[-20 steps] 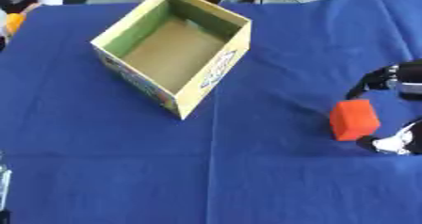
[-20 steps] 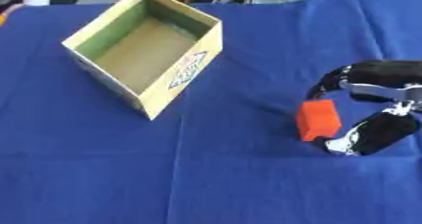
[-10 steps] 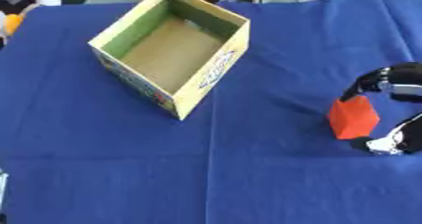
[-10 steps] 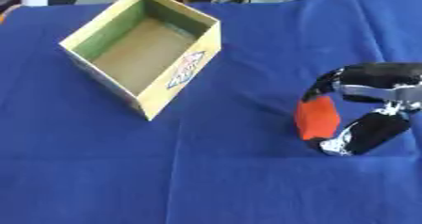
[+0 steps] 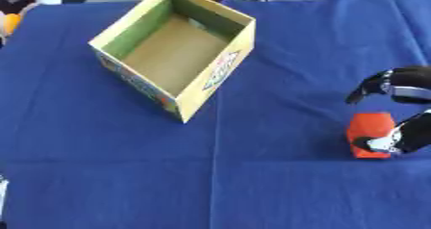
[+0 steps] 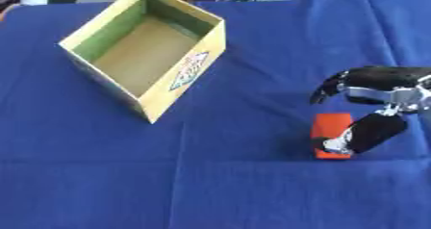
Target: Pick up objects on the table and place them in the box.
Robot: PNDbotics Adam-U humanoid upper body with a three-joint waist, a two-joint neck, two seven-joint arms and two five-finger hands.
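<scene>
Right hand (image 6: 370,108) now open at block (image 6: 330,133), thumb nearer than before; ready to grip and lift toward box (image 6: 181,76).

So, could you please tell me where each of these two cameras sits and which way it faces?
Left eye view: in the robot's head, looking down at the blue tablecloth and open cardboard box; the right hand shows at the right edge.
Right eye view: beside it in the head, facing the same way; more of the right hand shows, fingers open at the orange block.
Both share box, block, hand.
</scene>
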